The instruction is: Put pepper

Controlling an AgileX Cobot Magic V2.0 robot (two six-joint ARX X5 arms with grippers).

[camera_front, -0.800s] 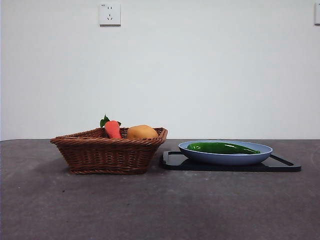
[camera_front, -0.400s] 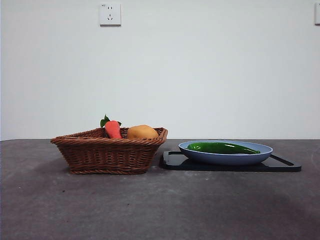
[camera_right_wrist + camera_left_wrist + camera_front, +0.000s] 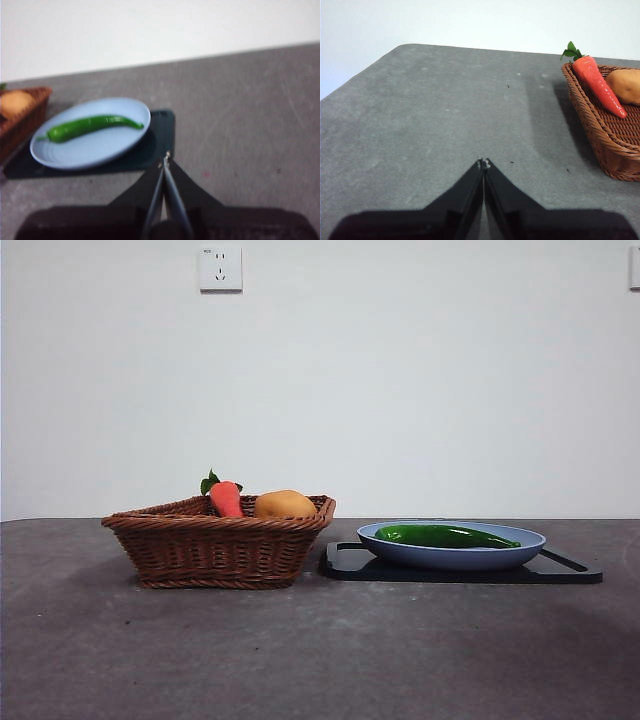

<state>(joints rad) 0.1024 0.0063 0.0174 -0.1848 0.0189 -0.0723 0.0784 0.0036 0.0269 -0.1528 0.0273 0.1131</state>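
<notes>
The long dark-green pepper (image 3: 445, 535) lies across the blue plate (image 3: 460, 556), which rests on a black tray (image 3: 570, 570) at the right. In the right wrist view the pepper (image 3: 90, 126) lies on the plate (image 3: 100, 147). My right gripper (image 3: 164, 161) is shut and empty, held above the table beside the tray, apart from the plate. My left gripper (image 3: 483, 163) is shut and empty over bare table, away from the basket. Neither gripper shows in the front view.
A brown wicker basket (image 3: 215, 545) stands left of the tray and holds an orange-red carrot (image 3: 225, 498) with green leaves and a rounded orange-yellow fruit (image 3: 285, 505). The basket (image 3: 600, 135) and carrot (image 3: 597, 82) also show in the left wrist view. A white wall stands behind the table.
</notes>
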